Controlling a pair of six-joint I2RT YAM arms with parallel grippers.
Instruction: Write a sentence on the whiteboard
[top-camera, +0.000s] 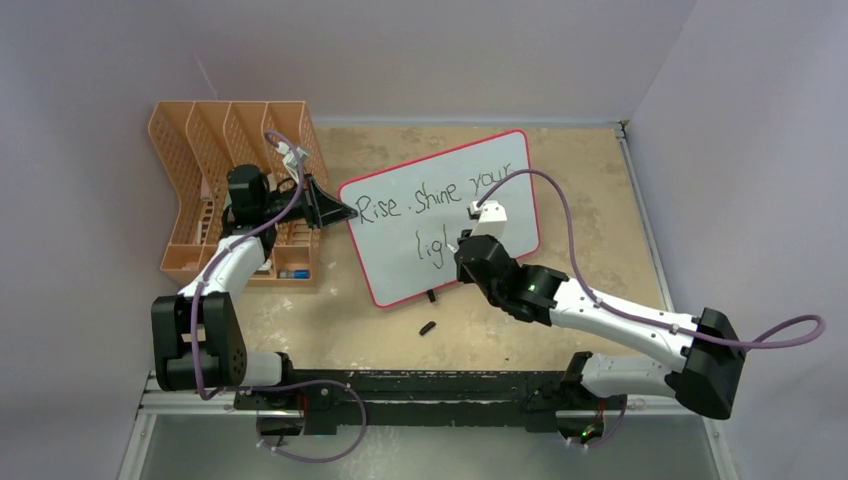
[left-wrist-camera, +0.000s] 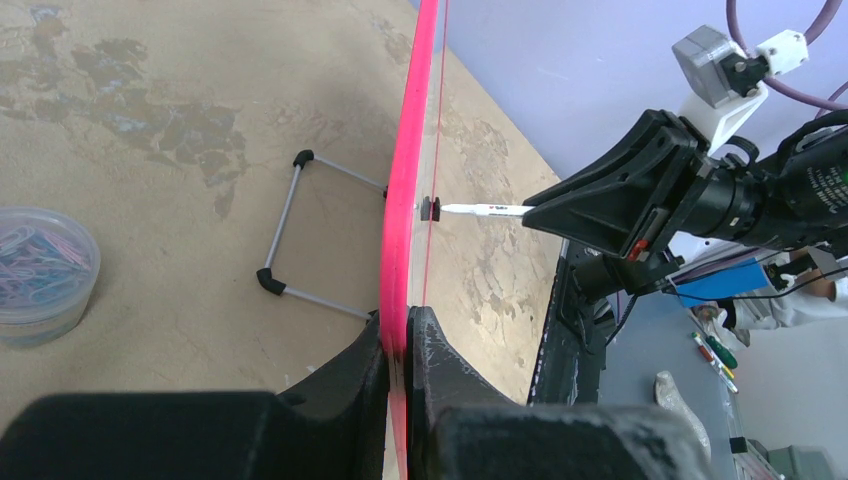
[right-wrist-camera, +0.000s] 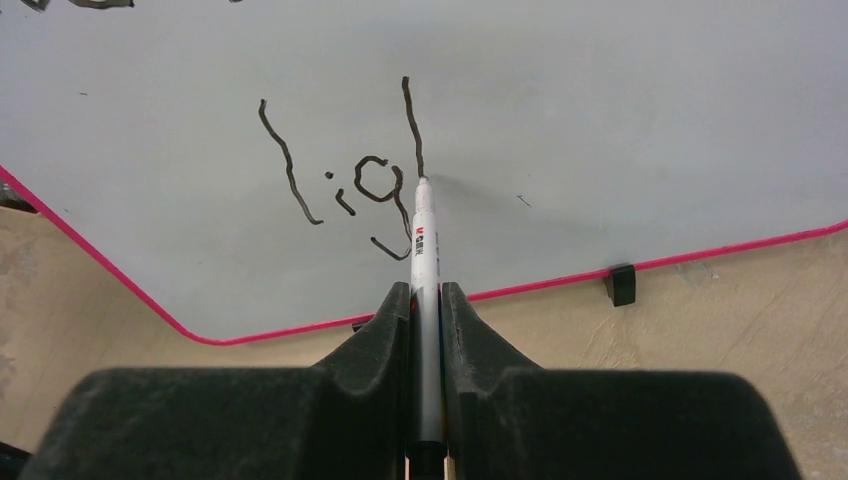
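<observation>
Right wrist view: the right pincer (right-wrist-camera: 425, 300) writes on the whiteboard (right-wrist-camera: 620, 110) with a marker (right-wrist-camera: 423, 235).
The right pincer is closed tight on the thin marker. The marker's tip touches the whiteboard just ahead of the pincer, under a tall stroke after "lig" in the sentence (right-wrist-camera: 288, 160). The left pincer (left-wrist-camera: 402, 322) is pinched shut on the whiteboard's pink rim. The marker looks light and smooth, so it may slip; its middle seems the best place to hold. The whiteboard looks stiff, thin and light, so a hard push could tip it on the counter (left-wrist-camera: 150, 120).
</observation>
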